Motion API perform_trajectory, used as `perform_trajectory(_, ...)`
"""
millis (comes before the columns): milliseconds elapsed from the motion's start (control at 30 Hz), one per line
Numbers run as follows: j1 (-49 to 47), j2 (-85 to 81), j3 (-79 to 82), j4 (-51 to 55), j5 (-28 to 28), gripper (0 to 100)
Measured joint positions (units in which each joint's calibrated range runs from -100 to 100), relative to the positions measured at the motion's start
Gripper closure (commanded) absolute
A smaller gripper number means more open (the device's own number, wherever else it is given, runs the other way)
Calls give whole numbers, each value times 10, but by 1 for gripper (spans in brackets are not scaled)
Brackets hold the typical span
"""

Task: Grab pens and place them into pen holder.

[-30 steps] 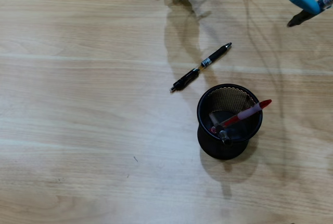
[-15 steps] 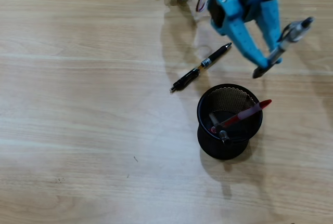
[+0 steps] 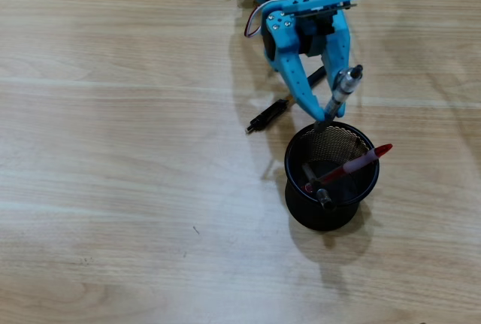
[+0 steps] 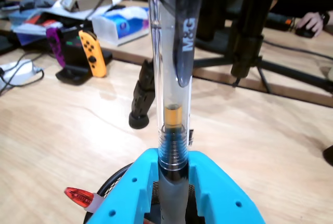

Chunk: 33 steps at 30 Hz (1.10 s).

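Gripper [image 3: 325, 119] clamps clear pen [image 4: 174, 78] upright over holder [image 3: 294, 177].

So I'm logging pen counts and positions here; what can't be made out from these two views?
- Black pen on the table, overhead view: its upper half is hidden under the gripper.
- Pen holder, overhead view: dark inside; besides the red pen, the count is unclear.
- Held clear pen, wrist view: top cut by the edge, tip hidden between the blue fingers.

Four pens [image 3: 342, 91] [image 3: 267, 118] [image 3: 353, 165] [image 3: 316, 185], one pen holder [image 3: 297, 189].
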<state>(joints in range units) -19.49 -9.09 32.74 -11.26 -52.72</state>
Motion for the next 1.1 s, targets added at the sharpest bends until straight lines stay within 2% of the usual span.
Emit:
perform_trajectory(233,-2,76,-2,-63,0,97)
perform_trajectory(467,-3,88,-3,-68,0,85)
perform_trajectory(500,-3,89,-3,-68,0,81)
perform_trajectory(600,-3,90,-3,-70,0,78)
perform_trajectory(833,-8,90,-3,-70,0,82)
perform_trajectory(1100,-10,65,-3,-70,0,98)
